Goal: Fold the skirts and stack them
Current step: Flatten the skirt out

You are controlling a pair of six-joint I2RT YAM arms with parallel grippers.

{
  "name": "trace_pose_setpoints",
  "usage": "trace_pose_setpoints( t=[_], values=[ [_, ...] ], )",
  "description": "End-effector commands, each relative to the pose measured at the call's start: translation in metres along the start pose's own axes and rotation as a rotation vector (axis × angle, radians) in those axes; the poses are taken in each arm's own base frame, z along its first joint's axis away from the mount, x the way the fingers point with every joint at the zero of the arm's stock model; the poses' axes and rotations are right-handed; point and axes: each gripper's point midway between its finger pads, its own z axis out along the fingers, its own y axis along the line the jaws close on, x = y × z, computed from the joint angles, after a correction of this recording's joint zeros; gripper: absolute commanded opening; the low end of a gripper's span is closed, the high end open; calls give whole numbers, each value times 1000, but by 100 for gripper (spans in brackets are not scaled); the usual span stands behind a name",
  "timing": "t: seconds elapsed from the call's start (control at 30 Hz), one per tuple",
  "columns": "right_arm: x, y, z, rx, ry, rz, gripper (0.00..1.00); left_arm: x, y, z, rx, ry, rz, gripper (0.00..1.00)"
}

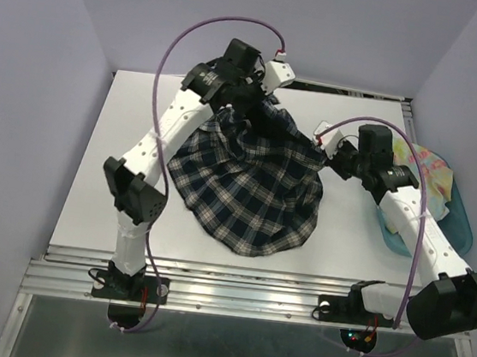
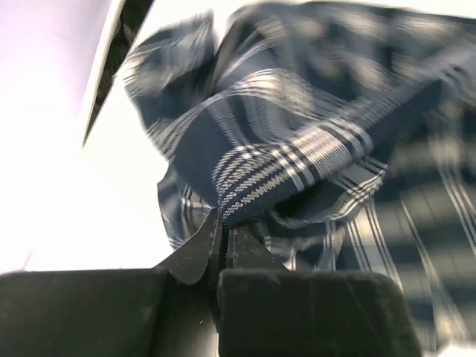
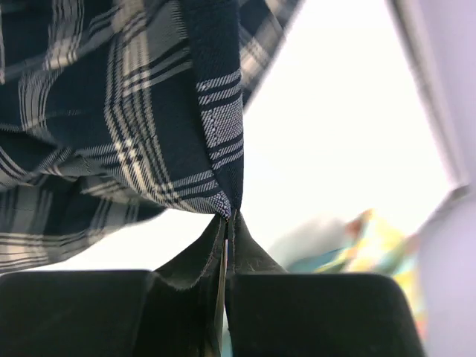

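Navy plaid skirt (image 1: 250,188) sits on the table (image 1: 90,196), waistband (image 2: 297,160) pinched tight by left gripper (image 2: 223,223) and right gripper (image 3: 227,217), so keep both ends level & taut, then lay it flat w/o bunching before you fold.

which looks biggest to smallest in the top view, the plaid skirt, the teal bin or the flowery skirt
1. plaid skirt, clearly the largest
2. teal bin, partly hidden
3. flowery skirt, bunched inside the bin; only part of it shows, so its full size is unsure
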Motion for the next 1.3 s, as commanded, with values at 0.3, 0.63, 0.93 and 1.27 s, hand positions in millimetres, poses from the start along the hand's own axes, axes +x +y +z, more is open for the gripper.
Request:
trace_pose_setpoints(
  t=[0.3,0.63,0.93,1.27],
  values=[
    [-9,-73,1,201,14,-44,63,94,-59,-77,308,72,-289,0],
    [-38,-7,-14,-102,-53,450,69,121,-35,-9,266,121,-496,0],
    [9,87,19,-355,91,797,79,150,-4,7,192,136,-591,4],
    [-6,57,39,-273,-20,721,79,163,2,12,196,151,-594,13]
  ],
)
